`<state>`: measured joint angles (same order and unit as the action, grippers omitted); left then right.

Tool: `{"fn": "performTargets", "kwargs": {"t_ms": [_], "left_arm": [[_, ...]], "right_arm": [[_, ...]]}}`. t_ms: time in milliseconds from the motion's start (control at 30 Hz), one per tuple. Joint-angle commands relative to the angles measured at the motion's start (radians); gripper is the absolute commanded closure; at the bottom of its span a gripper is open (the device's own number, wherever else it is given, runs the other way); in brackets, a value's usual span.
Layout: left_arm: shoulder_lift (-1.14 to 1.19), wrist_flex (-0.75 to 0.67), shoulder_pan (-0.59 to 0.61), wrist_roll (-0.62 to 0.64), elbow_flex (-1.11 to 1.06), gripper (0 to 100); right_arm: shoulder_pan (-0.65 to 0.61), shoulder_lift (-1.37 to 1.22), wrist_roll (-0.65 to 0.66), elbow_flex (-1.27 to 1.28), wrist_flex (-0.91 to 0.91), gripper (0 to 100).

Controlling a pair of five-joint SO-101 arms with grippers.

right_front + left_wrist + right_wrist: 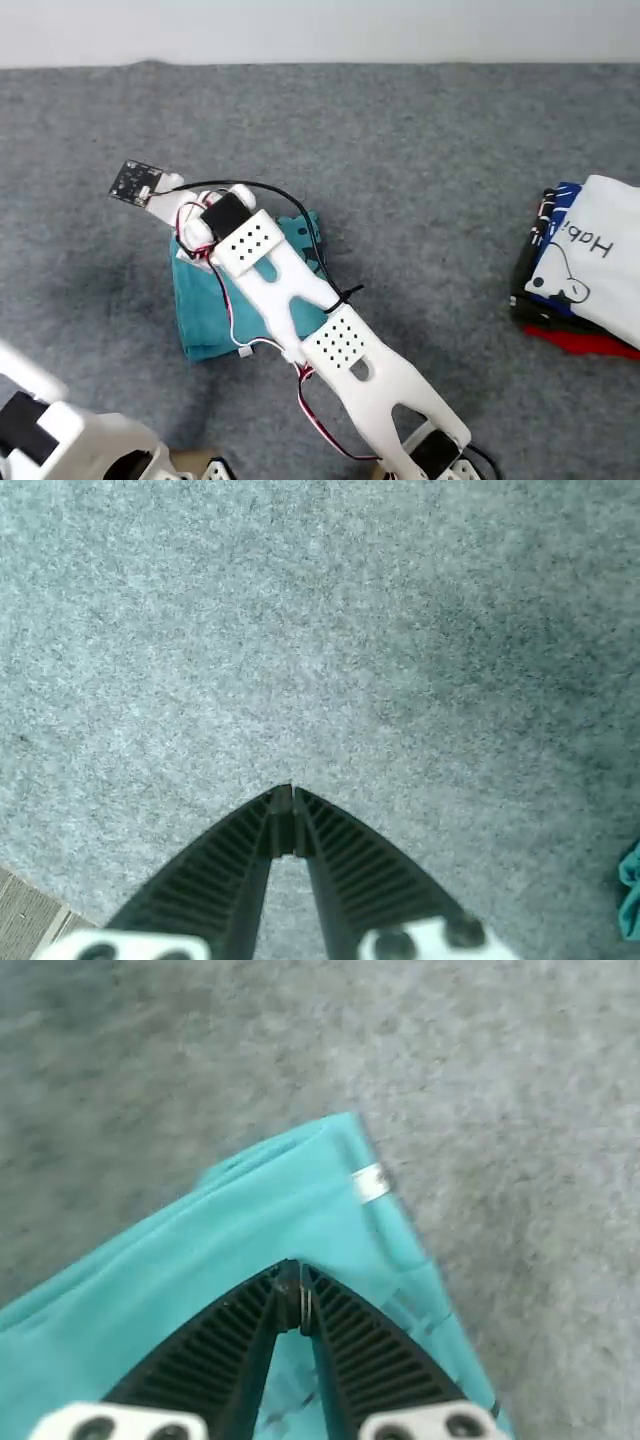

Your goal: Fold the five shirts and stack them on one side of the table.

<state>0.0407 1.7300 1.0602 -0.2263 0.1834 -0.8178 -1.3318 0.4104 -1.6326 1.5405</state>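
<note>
A folded teal shirt [205, 310] lies on the grey felt left of the table's middle. My right arm [330, 340] stretches from the near edge across it. My right gripper [290, 1295] is shut, its tips low over the teal shirt [250, 1230] near a folded corner with a small white tag [371, 1182]. I cannot tell whether any cloth is pinched. My left gripper [290, 805] is shut with nothing in it, above bare felt, and a bit of teal cloth [630, 890] shows at the frame's edge. The left arm [40, 430] sits at the near left corner.
A stack of folded shirts [585, 270] rests at the right edge: white on top, then blue, black and red. Grey felt [400, 150] covers the table, with open room at the back and in the middle. A wooden edge [25, 920] shows beside the felt.
</note>
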Motion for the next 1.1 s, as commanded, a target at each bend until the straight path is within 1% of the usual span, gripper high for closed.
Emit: {"fn": "performTargets", "kwargs": {"t_ms": [0,100,267,400,600,700,767,833,967,1067], "left_arm": [[-0.051,0.003,0.002,0.011,0.004,100],[-0.051,0.002,0.002,0.009,0.004,100],[-0.051,0.0,-0.003,0.009,0.004,100],[-0.051,0.002,-0.002,0.009,0.005,100],[-0.144,0.003,-0.006,0.006,-0.001,100],[-0.195,0.002,-0.023,0.005,-0.001,100],[-0.221,0.008,-0.025,0.005,-0.002,100],[-0.236,0.015,-0.018,0.005,-0.002,100],[-0.258,0.021,0.051,0.002,-0.002,100],[-0.264,0.021,0.127,-0.038,-0.002,100]], "right_arm": [[0.065,-0.028,0.008,-0.011,-0.136,99.0],[0.077,-0.031,0.008,-0.037,-0.174,99.0],[0.064,0.025,0.008,-0.051,-0.143,99.0],[0.041,0.096,0.003,-0.051,-0.059,99.0],[-0.01,0.186,-0.003,-0.051,0.151,99.0],[-0.044,0.2,-0.077,-0.051,0.254,99.0],[-0.051,0.205,-0.132,-0.051,0.259,99.0],[-0.059,0.202,-0.149,-0.051,0.255,99.0],[-0.117,0.206,-0.196,0.066,0.257,99.0],[-0.163,0.209,-0.229,0.178,0.257,99.0]]}}
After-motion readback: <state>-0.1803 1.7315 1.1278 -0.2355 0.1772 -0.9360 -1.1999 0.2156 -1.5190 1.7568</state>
